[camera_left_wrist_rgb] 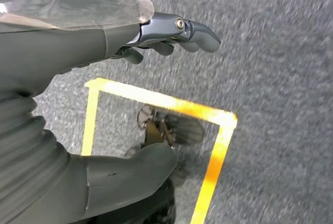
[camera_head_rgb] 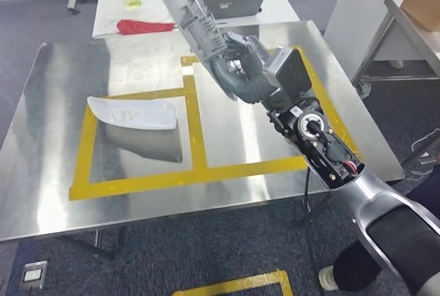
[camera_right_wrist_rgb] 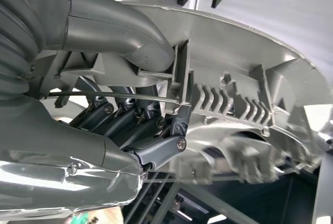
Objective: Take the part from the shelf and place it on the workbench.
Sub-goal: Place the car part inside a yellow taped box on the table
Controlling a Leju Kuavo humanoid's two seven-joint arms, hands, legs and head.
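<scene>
Two moulded parts show in the head view: a long grey ribbed part (camera_head_rgb: 189, 14), slanting from the top centre down to mid-frame above the steel workbench (camera_head_rgb: 51, 193), grasped by the right hand (camera_head_rgb: 244, 69); and a white part (camera_head_rgb: 136, 114) lying inside the left yellow-taped box (camera_head_rgb: 192, 124). Left hand (camera_left_wrist_rgb: 117, 42), fingers released, extended over grey carpet.

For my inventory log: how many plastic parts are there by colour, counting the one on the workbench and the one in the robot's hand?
White part lying in the left yellow-taped box of the workbench: 1
Grey ribbed part held by the right hand above the bench: 1
Total: 2
</scene>
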